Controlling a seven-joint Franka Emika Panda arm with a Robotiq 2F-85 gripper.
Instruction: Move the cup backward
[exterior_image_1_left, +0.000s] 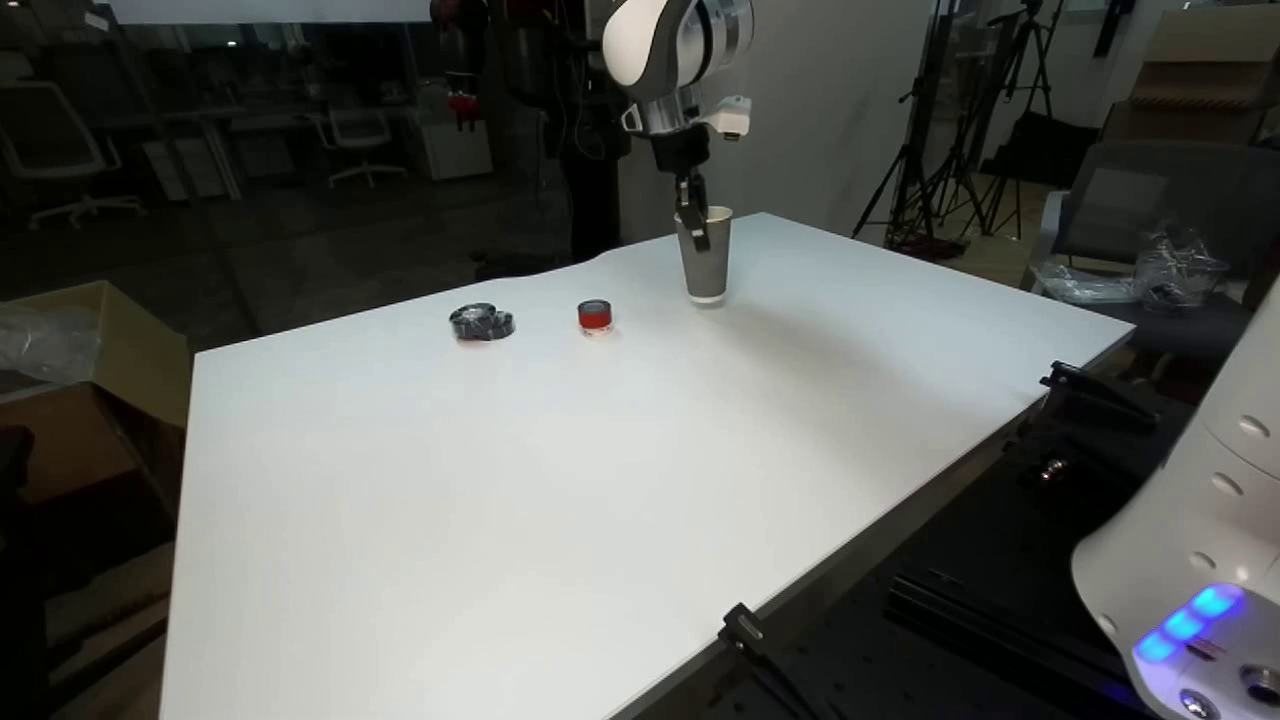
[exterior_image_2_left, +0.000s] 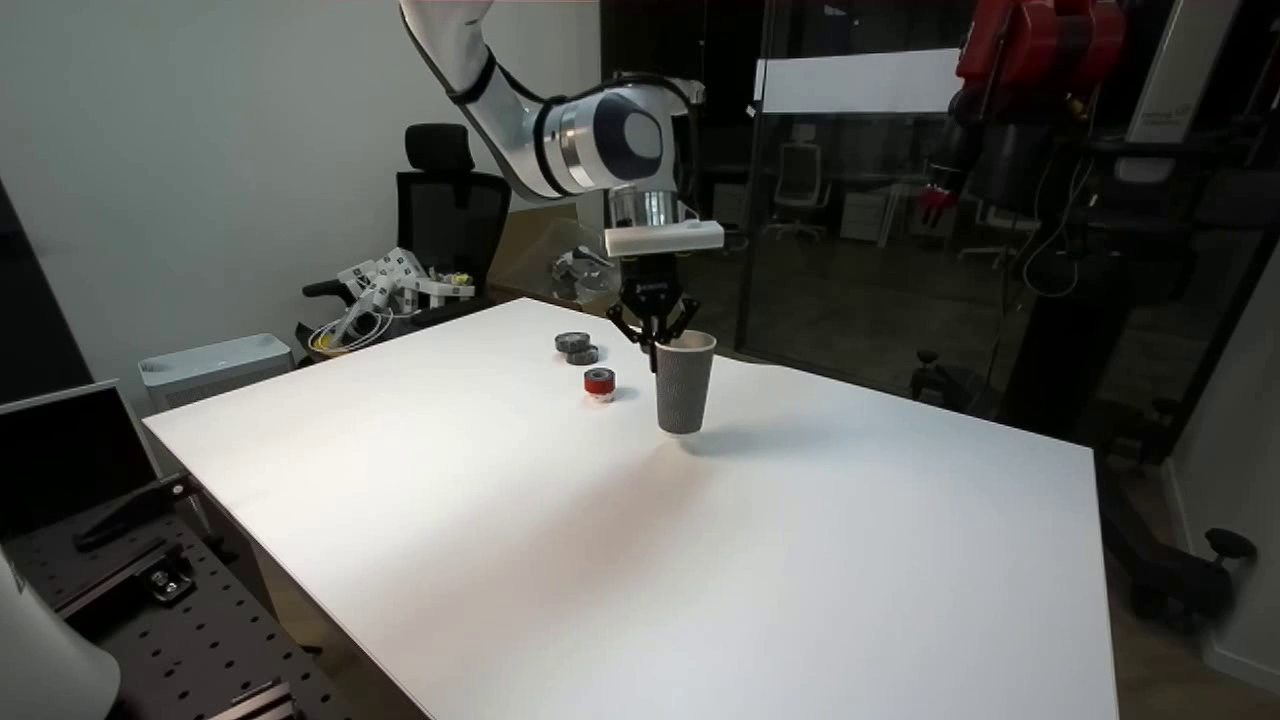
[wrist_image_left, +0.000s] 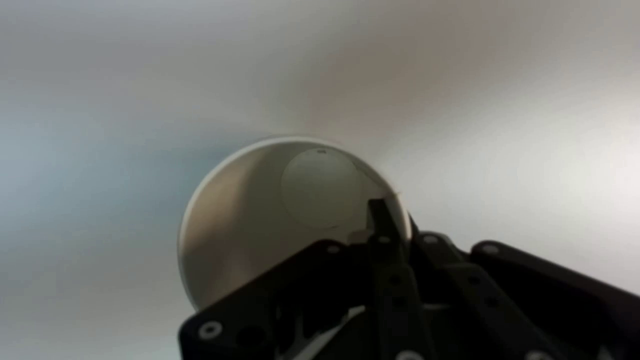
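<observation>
The grey-beige cup (exterior_image_1_left: 707, 270) stands upright at the far side of the white table; it also shows in an exterior view (exterior_image_2_left: 684, 392). I cannot tell whether its base touches the table or hangs slightly above it. My gripper (exterior_image_1_left: 703, 236), also in an exterior view (exterior_image_2_left: 655, 358), points down at the cup's rim. In the wrist view, I look into the open cup (wrist_image_left: 235, 225). The gripper (wrist_image_left: 398, 220) is shut on its wall, with one finger inside the rim and the other outside. The outer fingertip is mostly hidden behind the rim.
A red tape-like roll (exterior_image_1_left: 594, 316) sits beside the cup; it also shows in an exterior view (exterior_image_2_left: 600, 381). Two flat black round objects (exterior_image_1_left: 482, 321) lie further along, also in an exterior view (exterior_image_2_left: 575, 346). The white table (exterior_image_1_left: 480, 500) has its far edge close behind the cup.
</observation>
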